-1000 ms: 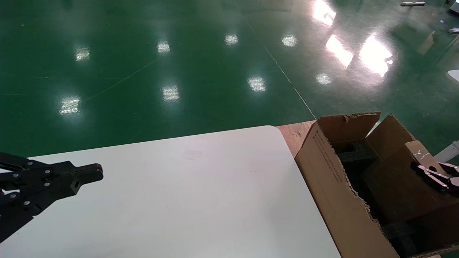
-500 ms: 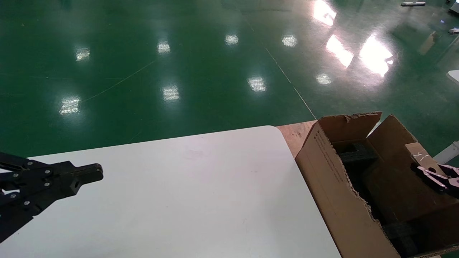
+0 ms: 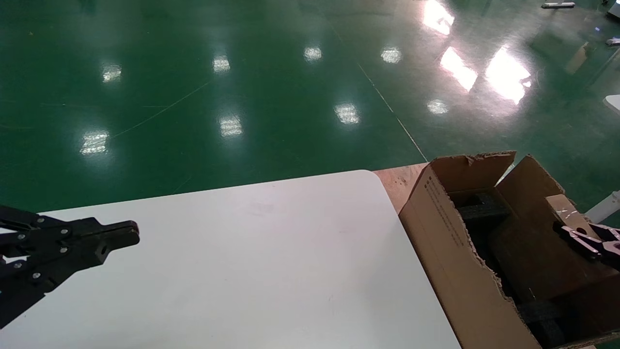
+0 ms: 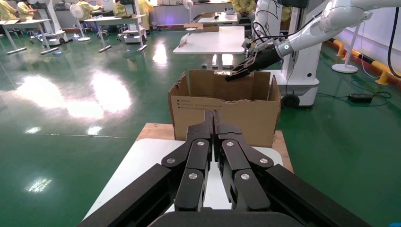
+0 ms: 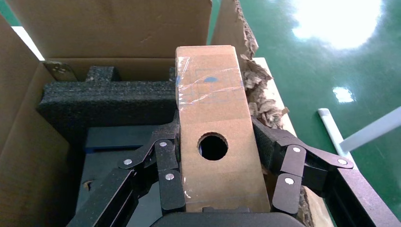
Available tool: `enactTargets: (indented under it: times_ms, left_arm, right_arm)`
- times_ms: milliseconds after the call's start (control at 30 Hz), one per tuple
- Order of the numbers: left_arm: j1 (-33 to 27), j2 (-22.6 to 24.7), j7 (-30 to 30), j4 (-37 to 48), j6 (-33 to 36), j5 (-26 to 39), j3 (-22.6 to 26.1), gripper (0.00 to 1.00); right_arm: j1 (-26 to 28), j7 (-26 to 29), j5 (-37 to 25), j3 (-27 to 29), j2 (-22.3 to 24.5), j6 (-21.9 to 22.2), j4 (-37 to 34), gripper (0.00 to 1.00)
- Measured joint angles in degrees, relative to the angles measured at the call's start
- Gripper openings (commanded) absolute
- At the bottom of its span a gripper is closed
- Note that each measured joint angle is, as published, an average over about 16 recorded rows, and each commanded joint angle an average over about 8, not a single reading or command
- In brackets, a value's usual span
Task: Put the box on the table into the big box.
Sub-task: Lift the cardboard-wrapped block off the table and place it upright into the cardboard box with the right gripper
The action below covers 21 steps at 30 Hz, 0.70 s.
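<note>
Slightly lower than 1 second ago, right claw (image 5: pixel 220 177) grips the box (image 5: pixel 215 142) lengthwise above the big box (image 3: pixel 450 252)'s foam; left claw (image 3: pixel 128 232), closed, parked over the surface (image 3: pixel 266 271).

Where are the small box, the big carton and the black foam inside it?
Box (image 5: pixel 215 142): right wrist view, taped face beside its round hole.
Carton (image 3: pixel 445 242): head view, printed outer side wall.
Foam (image 5: pixel 108 99): right wrist view, top of the block.
</note>
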Motion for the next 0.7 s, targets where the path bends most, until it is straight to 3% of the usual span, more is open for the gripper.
enactTargets:
  times_ms: [33,100,700]
  left_arm:
    - [0.0,0.0,0.0,0.0,0.0,0.0,0.0,1.00]
    - [0.0,0.0,0.0,0.0,0.0,0.0,0.0,1.00]
    - [0.0,0.0,0.0,0.0,0.0,0.0,0.0,1.00]
  right_arm:
    - [0.0,0.1,0.0,0.0,0.0,0.2,0.1,0.95]
    - [0.0,0.2,-0.1,-0.1,0.0,0.4,0.2,1.00]
    - [0.0,0.2,-0.4,-0.2,0.0,0.9,0.2,1.00]
